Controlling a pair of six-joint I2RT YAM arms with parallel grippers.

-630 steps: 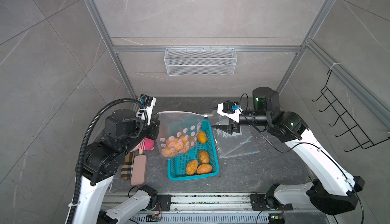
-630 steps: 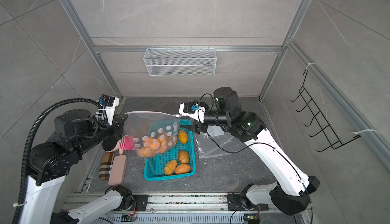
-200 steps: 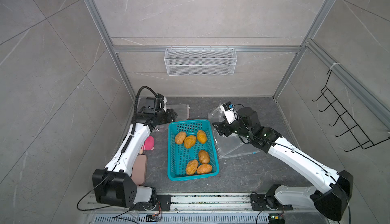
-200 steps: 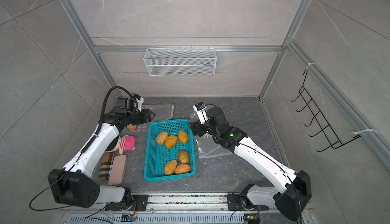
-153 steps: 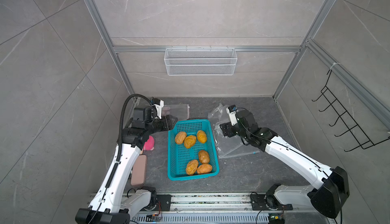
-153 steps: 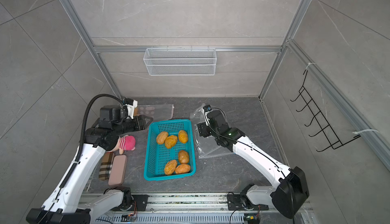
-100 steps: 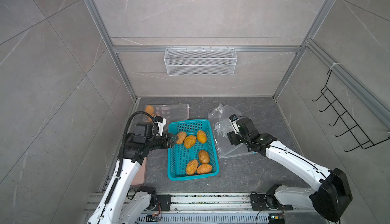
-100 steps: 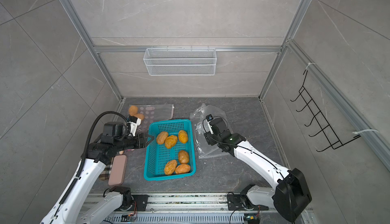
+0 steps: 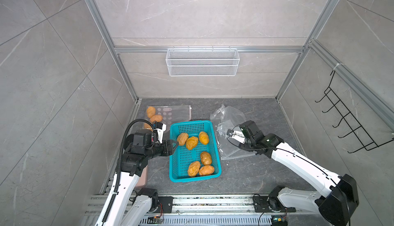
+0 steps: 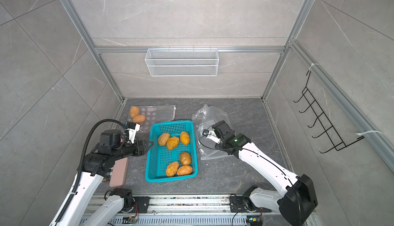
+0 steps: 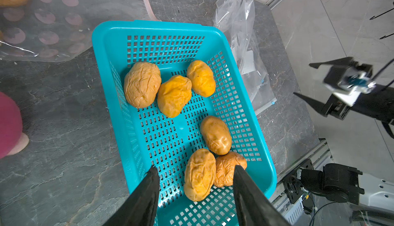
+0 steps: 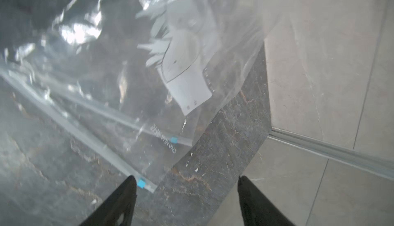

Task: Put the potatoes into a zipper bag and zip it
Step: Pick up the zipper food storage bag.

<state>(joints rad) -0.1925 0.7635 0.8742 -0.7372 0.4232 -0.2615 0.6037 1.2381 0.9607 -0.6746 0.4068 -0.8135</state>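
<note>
Several wrinkled orange-tan potatoes [image 9: 191, 143] [image 11: 173, 95] lie in a teal basket [image 9: 173, 169] [image 10: 148, 171] mid-table. At the back left, a clear zipper bag with pink dots [image 9: 170, 114] [image 10: 157, 112] lies flat with more potatoes [image 9: 151, 111] inside at its left end. My left gripper [image 9: 175, 144] [image 10: 150, 144] [image 11: 195, 167] hovers open over the basket's left rim, holding nothing. My right gripper [image 9: 236, 136] [image 12: 187, 177] is open and empty above a corner of the plain clear bags [image 9: 229, 118] [image 12: 128, 75] to the right of the basket.
A pink case [image 10: 118, 172] and a plaid wallet [image 10: 107, 177] lie at the front left under my left arm, with a pink toy [image 11: 8, 124] beside them. A wire shelf [image 9: 202, 62] hangs on the back wall. A black hook rack [image 9: 345, 124] is on the right wall.
The dotted bag, earlier held up between both grippers, now lies at the back left. My left arm came down to the basket's left rim. My right arm drew back and lowered over the clear bags.
</note>
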